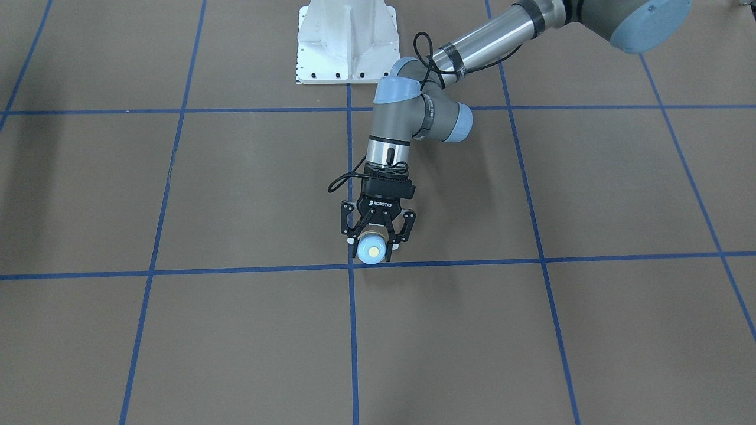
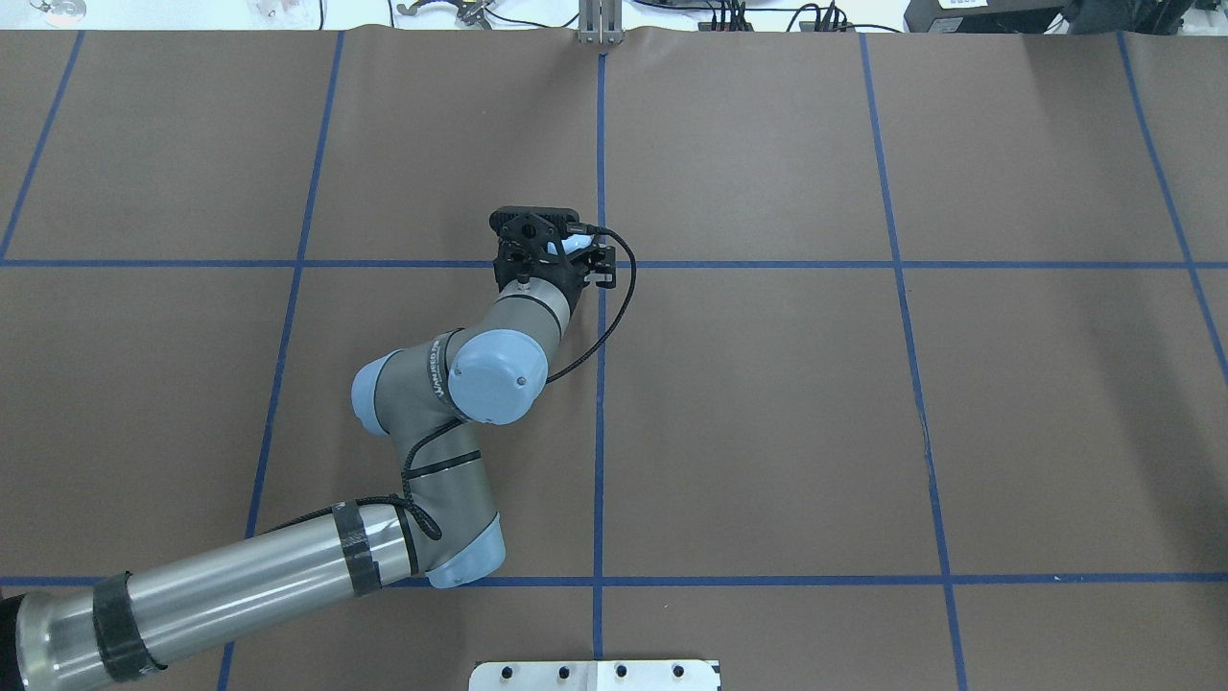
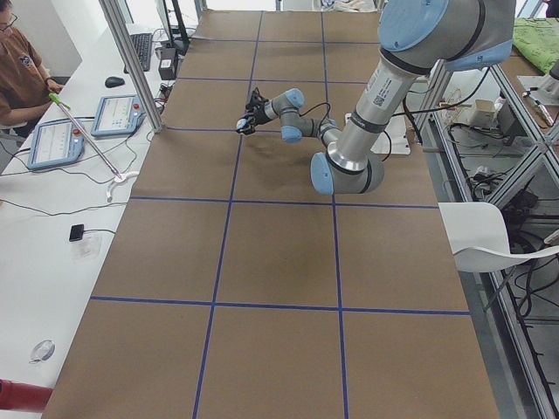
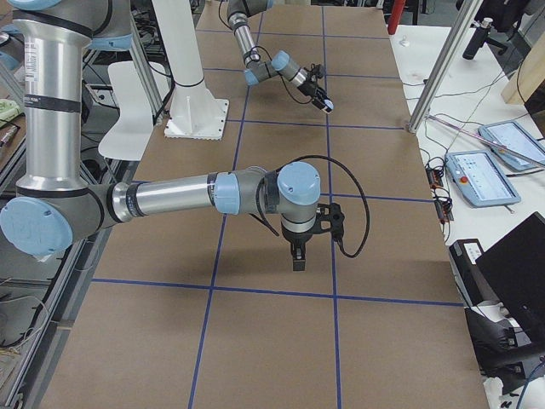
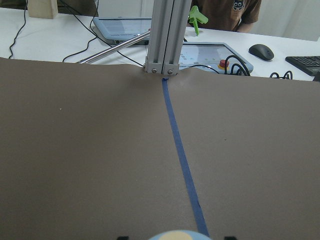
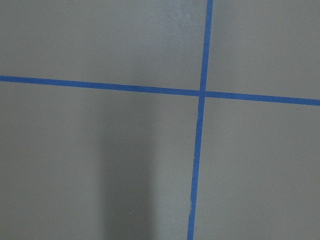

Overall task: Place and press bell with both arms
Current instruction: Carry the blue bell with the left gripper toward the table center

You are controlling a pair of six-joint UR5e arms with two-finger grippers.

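The light-blue bell [image 1: 372, 251] with its cream button sits between the fingers of my left gripper [image 1: 373, 243], which is shut on it, near a crossing of blue tape lines at mid table. In the overhead view only a sliver of the bell [image 2: 577, 246] shows past the left gripper [image 2: 568, 253]. Its top edge shows at the bottom of the left wrist view [image 5: 177, 235]. I cannot tell whether it touches the table. My right gripper [image 4: 296, 256] shows only in the exterior right view, pointing down over the table, and I cannot tell whether it is open or shut.
The white pedestal base [image 1: 345, 41] stands at the robot's side of the table. An aluminium post [image 5: 162, 35] rises at the far table edge, with tablets and an operator [image 3: 17, 70] behind it. Blue tape lines [image 6: 200, 92] grid the brown table.
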